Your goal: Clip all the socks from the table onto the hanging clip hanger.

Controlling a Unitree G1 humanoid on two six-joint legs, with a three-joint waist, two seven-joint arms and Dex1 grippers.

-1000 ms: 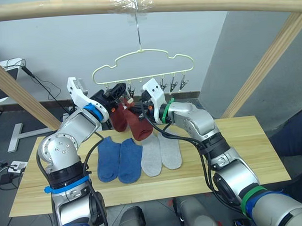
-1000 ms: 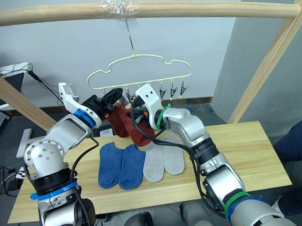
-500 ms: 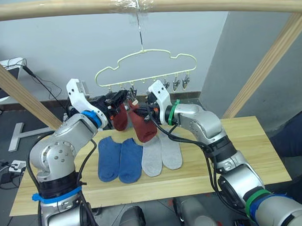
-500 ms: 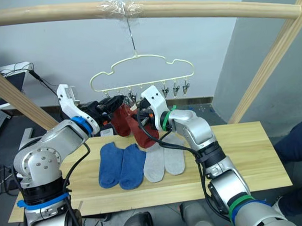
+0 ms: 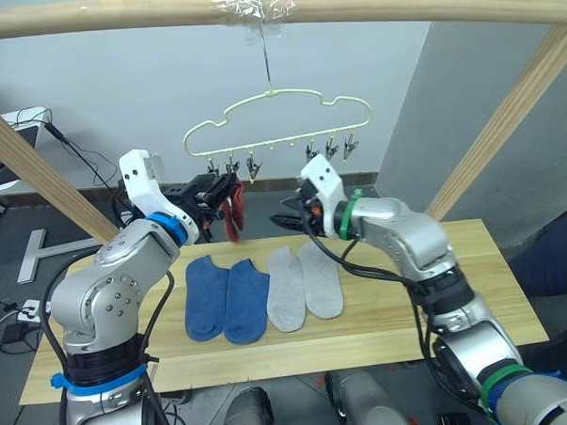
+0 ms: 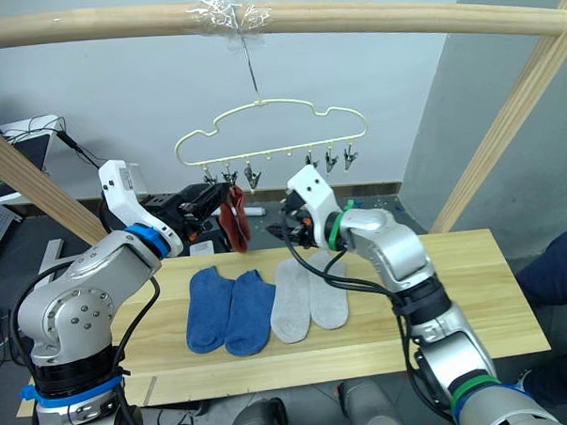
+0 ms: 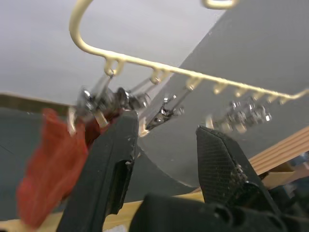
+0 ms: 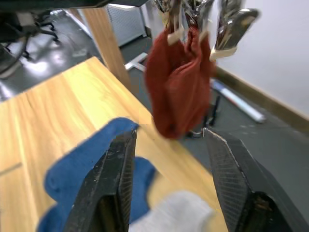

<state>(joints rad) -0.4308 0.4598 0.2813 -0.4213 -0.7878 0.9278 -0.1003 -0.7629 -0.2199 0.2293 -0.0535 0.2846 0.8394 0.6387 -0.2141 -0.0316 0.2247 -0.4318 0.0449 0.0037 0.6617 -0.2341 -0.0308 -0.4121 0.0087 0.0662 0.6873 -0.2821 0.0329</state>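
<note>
Both red socks [image 6: 234, 221] now hang from the clip hanger [image 6: 271, 138]; the right gripper [image 6: 283, 233] has let go and backed off, fingers part open, empty. The left gripper [image 6: 210, 196] stays beside the clips, fingers open. Blue socks [image 6: 227, 312] and grey socks [image 6: 309, 302] wait mid-surface [image 6: 475, 289].

Pale-yellow wire clip hanger [image 5: 277, 114] with cloud outline hangs by its slim hook in upper centre of frame, slightly tilted, row of small grey metal clips along its lower bar. Two rust-red socks [image 6: 234, 220] dangle bunched together from the clips at the hanger's left end, toes down. On the light wood plank table [image 5: 437, 290] across lower frame, four socks lie flat side by side, toes toward the viewer: two blue socks [image 5: 226, 299] on the left, two light grey socks [image 5: 304, 285] just right of them, touching.
</note>
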